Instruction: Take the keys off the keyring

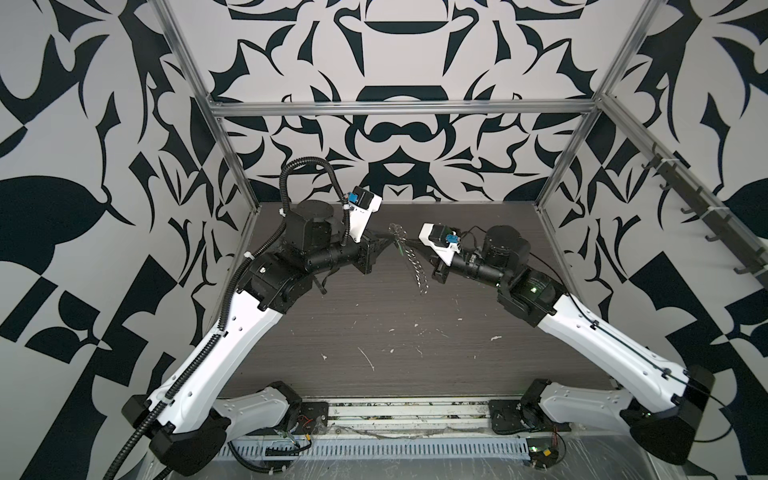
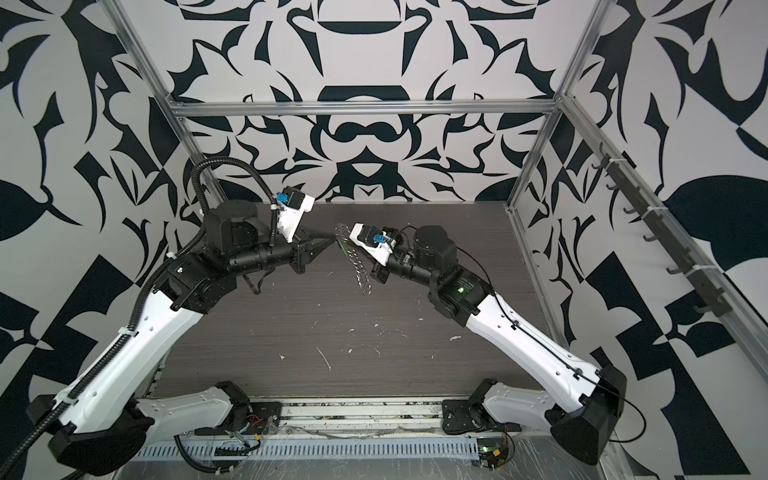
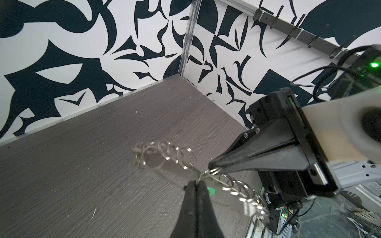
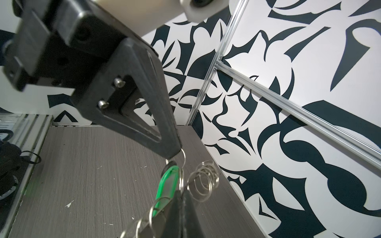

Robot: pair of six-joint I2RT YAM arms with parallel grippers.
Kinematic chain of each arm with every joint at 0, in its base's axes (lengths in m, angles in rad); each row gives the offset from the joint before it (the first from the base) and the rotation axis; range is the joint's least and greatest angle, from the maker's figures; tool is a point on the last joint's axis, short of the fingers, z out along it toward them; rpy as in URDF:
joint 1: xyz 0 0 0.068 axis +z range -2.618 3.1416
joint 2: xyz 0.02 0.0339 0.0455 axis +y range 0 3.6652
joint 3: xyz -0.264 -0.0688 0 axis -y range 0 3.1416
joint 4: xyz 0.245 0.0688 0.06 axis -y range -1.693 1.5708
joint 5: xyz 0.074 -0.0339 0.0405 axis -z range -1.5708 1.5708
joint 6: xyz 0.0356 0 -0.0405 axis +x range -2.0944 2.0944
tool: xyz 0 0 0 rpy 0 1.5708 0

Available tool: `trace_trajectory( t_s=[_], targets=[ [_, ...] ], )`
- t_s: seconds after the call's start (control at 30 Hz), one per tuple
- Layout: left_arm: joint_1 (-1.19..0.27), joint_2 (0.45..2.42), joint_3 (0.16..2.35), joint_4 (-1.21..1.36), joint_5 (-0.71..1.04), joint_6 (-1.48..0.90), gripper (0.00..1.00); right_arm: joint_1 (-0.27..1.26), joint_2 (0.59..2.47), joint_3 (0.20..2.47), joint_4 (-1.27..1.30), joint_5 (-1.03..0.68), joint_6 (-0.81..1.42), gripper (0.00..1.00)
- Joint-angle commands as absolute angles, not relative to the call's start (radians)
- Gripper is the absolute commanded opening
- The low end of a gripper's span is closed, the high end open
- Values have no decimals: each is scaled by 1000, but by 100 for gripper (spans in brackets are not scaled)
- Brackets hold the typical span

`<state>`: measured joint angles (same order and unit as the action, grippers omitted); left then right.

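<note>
While both end effectors are clamped shut, the keyring (image 1: 417,266) is held in the air between them, over the rear middle of the surface (image 1: 374,340).
The left end effector (image 3: 197,183) is pinched fully closed on a small silver ring of the keyring, just beside the dark head of the key (image 4: 167,184). The right end effector (image 3: 213,165) is closed on the rings close by, its tips near the left's. The key's green tag is seen lying against the right fingers, not yet off the keyring. Strings of rings are draped to both sides of the grip.
</note>
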<state>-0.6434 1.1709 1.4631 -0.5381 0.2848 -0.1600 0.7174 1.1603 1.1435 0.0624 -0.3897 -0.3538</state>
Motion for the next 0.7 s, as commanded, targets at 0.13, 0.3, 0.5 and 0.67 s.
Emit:
trace_trajectory(
  t_s=[0.13, 0.3, 0.5, 0.67],
  targets=[
    [-626, 1173, 1477, -558, 297, -190, 0, 678, 1120, 1120, 343, -551, -201, 0],
    [-624, 1178, 1465, -548, 317, -205, 0, 663, 1128, 1117, 415, -612, -133, 0],
    [-620, 1189, 1459, -516, 365, -227, 0, 652, 1148, 1108, 517, -661, -55, 0],
    [-620, 1197, 1463, -501, 397, -244, 0, 645, 1183, 1110, 624, -700, 27, 0]
  ],
)
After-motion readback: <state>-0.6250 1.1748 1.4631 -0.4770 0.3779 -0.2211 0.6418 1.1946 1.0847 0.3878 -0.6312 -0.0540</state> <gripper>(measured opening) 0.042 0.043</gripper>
